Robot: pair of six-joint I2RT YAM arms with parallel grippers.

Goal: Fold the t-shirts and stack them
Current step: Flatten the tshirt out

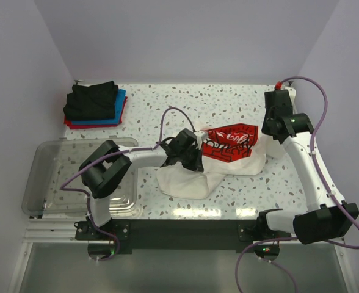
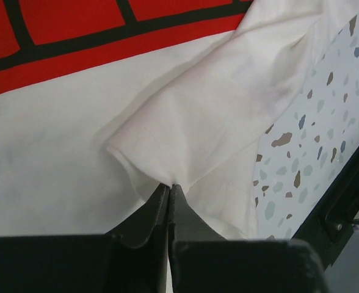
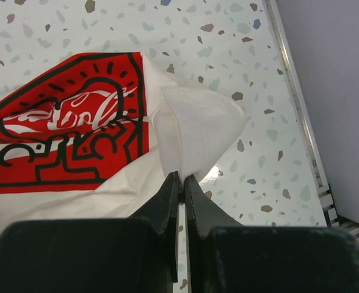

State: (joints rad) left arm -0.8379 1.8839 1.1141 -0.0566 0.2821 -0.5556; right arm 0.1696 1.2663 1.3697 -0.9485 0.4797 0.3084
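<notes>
- Speckled terrazzo surface (image 1: 228, 104) carries a crumpled white cloth t-shirt with a red printed graphic (image 1: 192, 180) at its centre.
- Left fingers (image 2: 152, 213) pinch a plain white fold of it.
- Right fingers (image 3: 164, 201) clamp a corner beside the graphic.
- Folded black, blue and red t-shirts (image 1: 94, 104) sit stacked far left.

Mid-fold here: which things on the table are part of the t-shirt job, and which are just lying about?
Job:
- white t-shirt with red print, pinched by the left gripper and the right gripper
- stack of folded tees, black on blue on red, far left corner

Lying about:
- clear plastic tub, near left
</notes>
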